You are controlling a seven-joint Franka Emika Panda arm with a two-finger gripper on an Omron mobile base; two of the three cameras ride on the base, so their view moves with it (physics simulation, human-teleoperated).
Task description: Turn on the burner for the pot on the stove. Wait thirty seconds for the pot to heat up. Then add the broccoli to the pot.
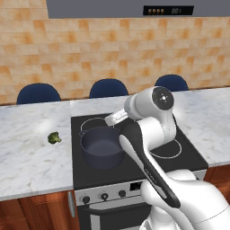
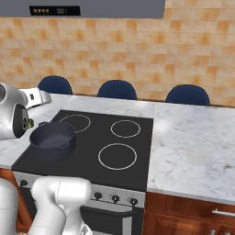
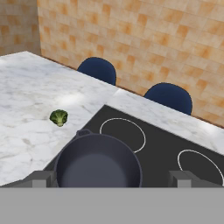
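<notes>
The gripper [image 3: 112,178] hangs above the stove with its two small dark fingers [image 3: 40,178] spread wide apart, nothing between them. Directly under it in the hand view sits the wide, round, dark blue-grey metal pot [image 3: 97,166], lidless and empty, on the front-left ring of the flat black glass cooktop [image 1: 148,161].

The small green broccoli floret [image 3: 58,117] lies on the white marbled counter [image 1: 27,152], off to the left of the stove and well apart from the pot. From the fingers it is out to the left and a little beyond the pot's rim. It is too small to make out any long axis.

The small dark knobs [image 1: 104,196] sit on the silver front panel, below the pot and nearer the base than the gripper. My read is that no burner glows, so the knob comes first — the hand must drop down and back toward the panel, away from the broccoli.

Writing? A dark display [image 1: 168,10] on the grey hood shows small amber dots and pale digits — too blurred to read. No brands visible.
</notes>
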